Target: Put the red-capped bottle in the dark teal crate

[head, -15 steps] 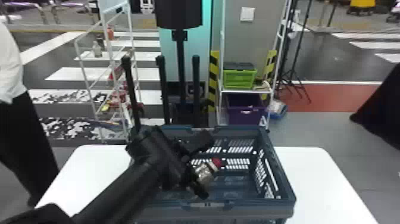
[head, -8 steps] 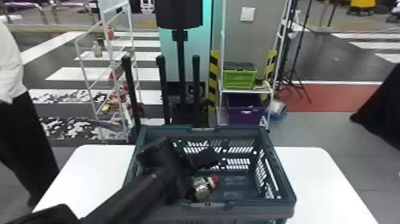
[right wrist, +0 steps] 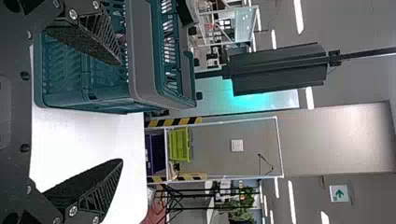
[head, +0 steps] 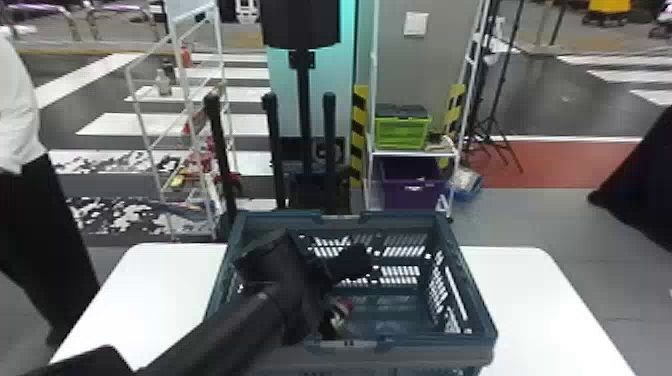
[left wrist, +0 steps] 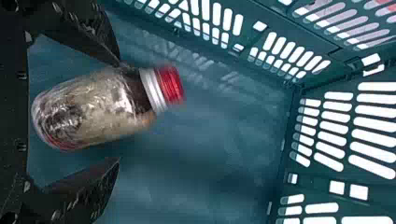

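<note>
Red-capped bottle (left wrist: 93, 111), glossy, rounded, lies inside the slotted crate (head: 475, 295), left gripper (head: 347, 292) and right gripper (right wrist: 122, 112) fingers apart.

The red-capped bottle (left wrist: 88, 109) is clear, short and rounded, with a silvery band below its cap and pale brownish contents. It is on its side inside the dark teal crate (head: 468, 272), near the front wall, between the left end effector's (head: 345, 294) parted fingers. The crate, open-topped with slotted walls, stands upright on the white tabletop (head: 540, 310).
</note>
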Motion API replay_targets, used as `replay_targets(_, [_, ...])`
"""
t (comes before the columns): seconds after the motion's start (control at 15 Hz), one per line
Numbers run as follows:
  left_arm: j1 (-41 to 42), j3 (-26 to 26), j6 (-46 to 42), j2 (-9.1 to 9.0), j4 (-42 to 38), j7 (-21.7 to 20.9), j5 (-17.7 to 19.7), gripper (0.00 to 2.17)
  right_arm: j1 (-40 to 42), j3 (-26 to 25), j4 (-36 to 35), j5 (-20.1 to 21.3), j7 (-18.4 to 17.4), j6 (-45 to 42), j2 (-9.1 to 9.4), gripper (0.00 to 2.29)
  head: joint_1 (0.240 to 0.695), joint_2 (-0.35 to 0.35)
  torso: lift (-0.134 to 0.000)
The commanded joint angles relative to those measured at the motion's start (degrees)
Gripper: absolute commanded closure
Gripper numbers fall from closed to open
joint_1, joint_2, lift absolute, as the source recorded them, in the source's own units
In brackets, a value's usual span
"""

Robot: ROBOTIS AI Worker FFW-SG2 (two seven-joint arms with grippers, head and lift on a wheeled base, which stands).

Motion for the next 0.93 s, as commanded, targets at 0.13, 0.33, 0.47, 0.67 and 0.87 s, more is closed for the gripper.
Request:
replay_targets(0.13, [2.4,3.3,8.5,2.29,-11.4,0.6,-0.5,0.07,0.1,-0.1,0.2,0.0,0.0,-0.5,0.0,0.15,0.499,0.0,0.0])
replay_targets(0.33, [7.4,10.4,15.7,6.15,-26.8,0.8,-0.6,0.08,0.2,-0.2,0.3,0.0,0.0,-0.7,0.0,0.15,0.499,0.0,0.0])
replay_targets(0.47, [11.5,16.8,19.8,7.56,-36.5,1.4,0.3,0.08,0.2,-0.2,0.3,0.0,0.0,-0.7,0.0,0.15,0.499,0.0,0.0])
replay_targets(0.67, [17.6,25.2,23.1,9.58,-49.8,5.7,5.7,0.08,0.2,-0.3,0.0,0.0,0.0,-0.5,0.0,0.15,0.499,0.0,0.0])
replay_targets(0.87, [25.6,34.8,23.3,10.28,-62.7,12.0,13.7,0.08,0.4,-0.5,-0.1,0.0,0.0,-0.5,0.0,0.15,0.499,0.0,0.0])
